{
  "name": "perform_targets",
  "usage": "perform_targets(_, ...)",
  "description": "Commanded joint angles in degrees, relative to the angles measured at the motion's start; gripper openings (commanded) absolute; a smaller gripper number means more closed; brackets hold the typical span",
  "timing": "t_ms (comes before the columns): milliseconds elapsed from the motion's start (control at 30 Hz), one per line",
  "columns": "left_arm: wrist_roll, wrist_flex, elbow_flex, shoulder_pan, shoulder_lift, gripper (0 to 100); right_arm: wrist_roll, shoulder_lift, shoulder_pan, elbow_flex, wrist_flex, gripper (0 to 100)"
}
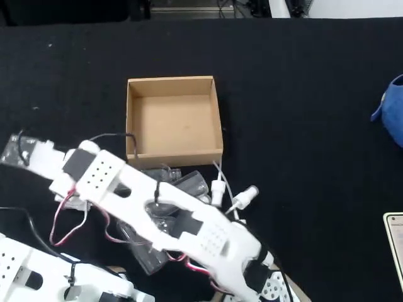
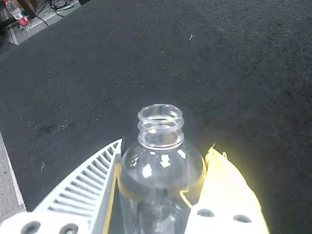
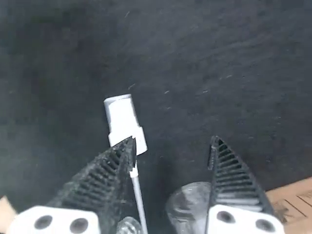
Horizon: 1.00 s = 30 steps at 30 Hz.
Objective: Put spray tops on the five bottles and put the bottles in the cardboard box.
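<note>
None boxed: the cardboard box (image 1: 173,119) stands empty. Left gripper (image 2: 165,146) grasps a bottle (image 2: 161,168) (neck bare); right gripper (image 3: 172,140), released, hangs at a spray top (image 3: 124,122). Capping judged outstanding.

cardboard box (image 1: 175,153) 1 | spray tops (image 1: 244,198) at least 3 | arms (image 1: 189,214) 2 | bottles (image 1: 192,182) at least 3, exact count unclear

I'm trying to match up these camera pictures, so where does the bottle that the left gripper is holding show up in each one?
High view: not in it.
Left wrist view: the bottle clamped in the left gripper, neck uncapped.
Right wrist view: not in it.
Shared landmark: the black cloth on the table.
</note>
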Motion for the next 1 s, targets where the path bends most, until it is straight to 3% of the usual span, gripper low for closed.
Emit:
perform_targets(0, -0.1, -1.4, -0.9, -0.2, 0.0, 3, 1.0, 1.9, -2.0, -8.9, 4.4, 22.4)
perform_targets(467, -0.1, -1.4, -0.9, -0.2, 0.0, 3, 1.1, 11.6, -3.3, -22.3, 11.8, 22.3)
perform_targets(833, -0.1, -1.4, -0.9, -0.2, 0.0, 3, 1.0, 20.6, -3.1, -27.4, 10.7, 21.9)
perform_targets(900, -0.1, -1.4, -0.9, -0.2, 0.0, 3, 1.1, 20.9, -2.8, -29.0, 11.1, 15.7)
perform_targets(967, -0.1, -1.4, -0.9, -0.2, 0.0, 3, 1.1, 21.2, -2.7, -31.2, 11.3, 2.7)
